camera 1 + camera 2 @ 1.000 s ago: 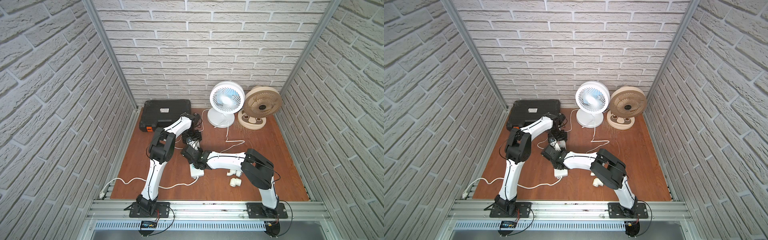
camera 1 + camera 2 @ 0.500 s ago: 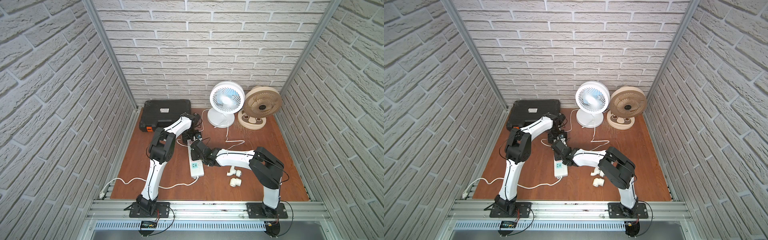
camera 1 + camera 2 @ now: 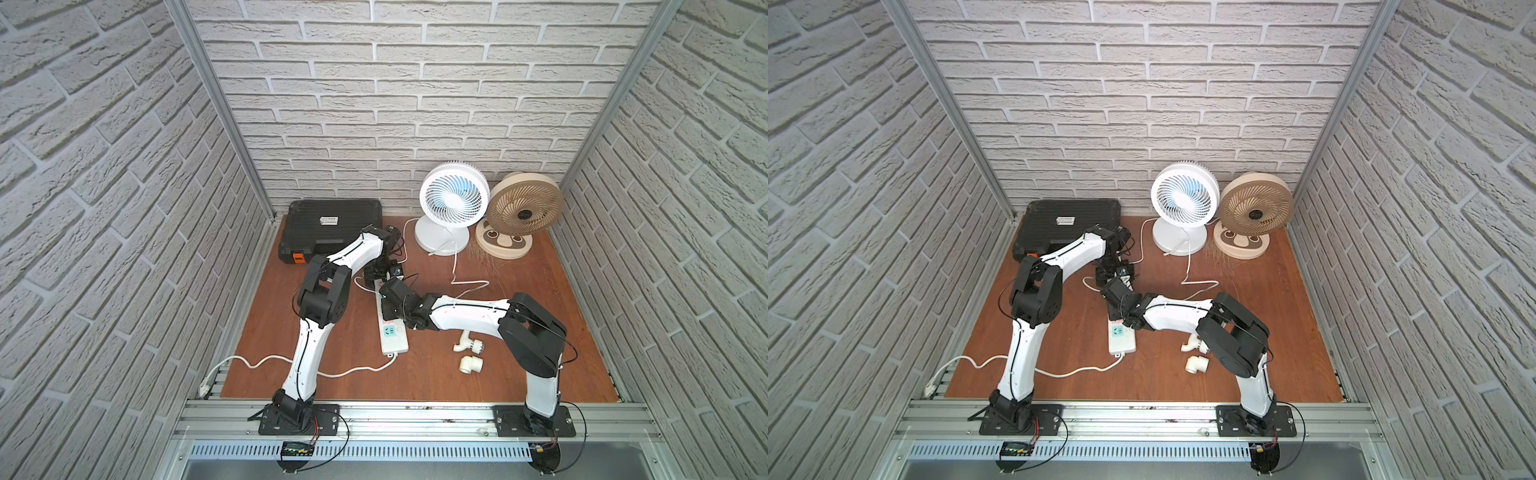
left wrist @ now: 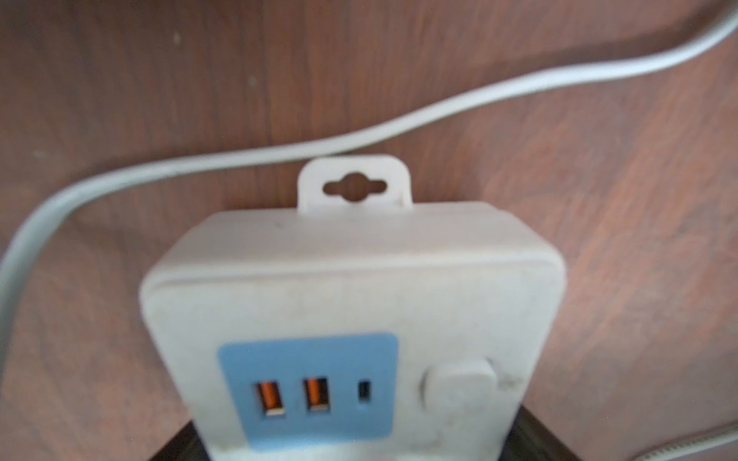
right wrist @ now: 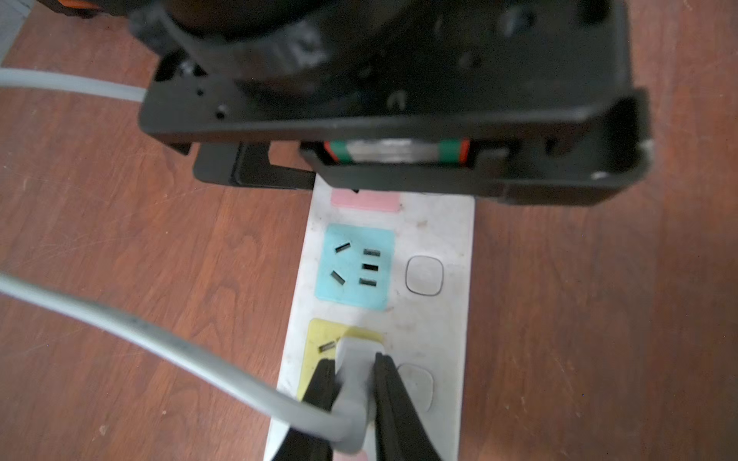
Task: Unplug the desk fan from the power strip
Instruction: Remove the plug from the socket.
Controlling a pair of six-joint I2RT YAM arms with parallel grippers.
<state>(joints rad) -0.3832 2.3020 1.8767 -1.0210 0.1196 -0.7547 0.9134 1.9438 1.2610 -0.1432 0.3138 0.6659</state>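
Observation:
The white power strip (image 3: 394, 338) (image 3: 1122, 338) lies lengthwise mid-table, with pastel sockets. My right gripper (image 5: 353, 363) is shut on a grey-white plug (image 5: 355, 383) at the yellow socket (image 5: 315, 339); its pins are hidden. The plug's cord (image 3: 457, 270) runs back to the white desk fan (image 3: 453, 199). My left gripper (image 3: 376, 276) is at the strip's far end, with its fingers (image 5: 255, 169) against both sides of the strip. The left wrist view shows that end (image 4: 351, 287) with its USB ports.
A beige fan (image 3: 523, 208) stands right of the white one. A black case (image 3: 332, 228) lies at the back left. Two white pipe fittings (image 3: 469, 345) lie near my right arm. The strip's own cord (image 3: 266, 359) trails to the front left edge.
My right arm has swung its forearm back and right, and its gripper has slid a little farther along the strip. The near part of the strip now shows. The left arm has stayed put.

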